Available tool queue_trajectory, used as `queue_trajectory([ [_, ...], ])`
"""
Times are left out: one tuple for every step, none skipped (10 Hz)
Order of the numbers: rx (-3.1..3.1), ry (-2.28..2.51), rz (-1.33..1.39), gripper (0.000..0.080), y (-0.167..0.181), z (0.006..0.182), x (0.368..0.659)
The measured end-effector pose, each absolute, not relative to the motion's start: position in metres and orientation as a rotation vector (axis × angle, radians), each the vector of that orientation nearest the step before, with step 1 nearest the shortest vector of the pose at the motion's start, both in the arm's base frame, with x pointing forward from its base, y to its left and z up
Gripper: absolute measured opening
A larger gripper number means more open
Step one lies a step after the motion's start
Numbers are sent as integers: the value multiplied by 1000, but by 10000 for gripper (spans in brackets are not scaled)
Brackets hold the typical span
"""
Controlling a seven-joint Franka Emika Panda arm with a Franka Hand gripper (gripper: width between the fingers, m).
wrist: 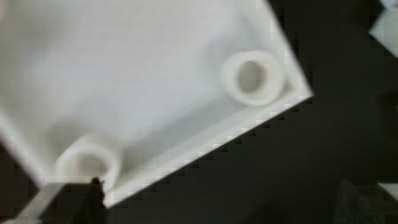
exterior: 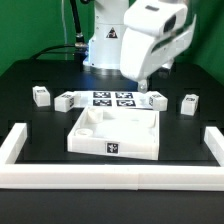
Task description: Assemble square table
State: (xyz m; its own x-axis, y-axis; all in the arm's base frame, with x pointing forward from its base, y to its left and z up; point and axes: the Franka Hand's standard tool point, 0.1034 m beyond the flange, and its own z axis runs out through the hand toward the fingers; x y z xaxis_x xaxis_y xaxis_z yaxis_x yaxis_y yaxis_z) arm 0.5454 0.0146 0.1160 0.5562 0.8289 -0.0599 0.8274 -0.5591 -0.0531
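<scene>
A flat black work table [exterior: 35, 125] carries everything. Near its middle lies a white plastic square top with a raised rim [exterior: 125, 130]. Behind it lies the thin white marker board [exterior: 112, 99]. A small white tagged leg block [exterior: 41, 95] and a second leg block [exterior: 65, 101] lie on the exterior view's left of the board. A third leg block [exterior: 153, 100] and a fourth leg block [exterior: 189, 102] lie on its right. A long white bar frame [exterior: 110, 178] borders the table's front and sides.
</scene>
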Motion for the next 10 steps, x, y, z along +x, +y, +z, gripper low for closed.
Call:
queue_trajectory([
  [-2757, -1507, 47, 650, 4, 113, 538],
  [-2770, -1487, 31, 650, 0, 110, 530],
  [-2772, -1470, 44, 650, -2, 109, 529],
  [-2772, -1474, 42, 650, -2, 109, 530],
  [-2771, -1474, 43, 650, -2, 108, 530],
  [-2771, -1474, 44, 650, -2, 108, 529],
  [-2754, -1527, 28, 650, -2, 106, 529],
  [-2701, -1656, -10, 650, -3, 89, 507],
  [-2602, -1823, -23, 650, -12, 76, 488],
  [-2536, -1934, -55, 650, -26, 63, 476],
])
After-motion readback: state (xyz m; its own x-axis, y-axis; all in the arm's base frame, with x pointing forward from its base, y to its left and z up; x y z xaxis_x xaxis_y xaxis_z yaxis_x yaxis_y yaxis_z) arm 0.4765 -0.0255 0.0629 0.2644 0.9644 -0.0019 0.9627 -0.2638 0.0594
